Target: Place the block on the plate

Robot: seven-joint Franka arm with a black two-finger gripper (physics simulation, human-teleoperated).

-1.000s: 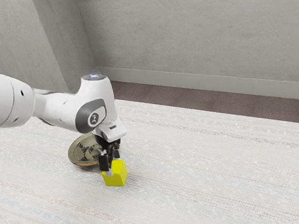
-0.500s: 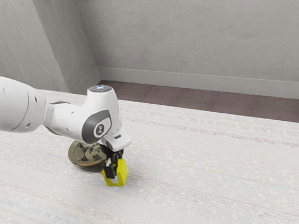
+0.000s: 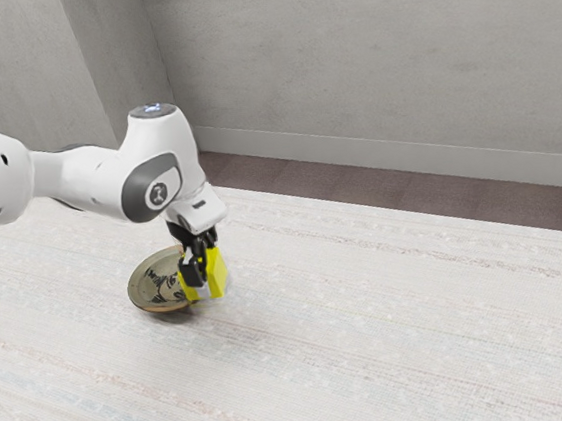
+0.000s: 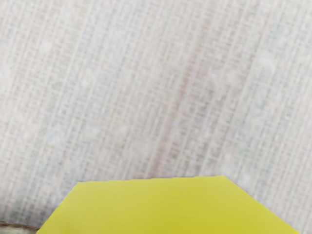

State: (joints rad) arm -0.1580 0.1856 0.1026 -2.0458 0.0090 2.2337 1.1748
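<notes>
Fingers of our black gripper pinch the smooth, flat-faced yellow block between them. Beneath them we have pale, coarsely woven, faintly striped cloth; just beside them, toward the exterior view's left, sits our round, shallow plate, dark-patterned inside its brownish rim.

Bright, even light leaves a soft shadow beneath the plate.

Beside the pincer, toward the exterior view's left, the plate obstructs low passage; toward the exterior view's right, tabletop lies open.
</notes>
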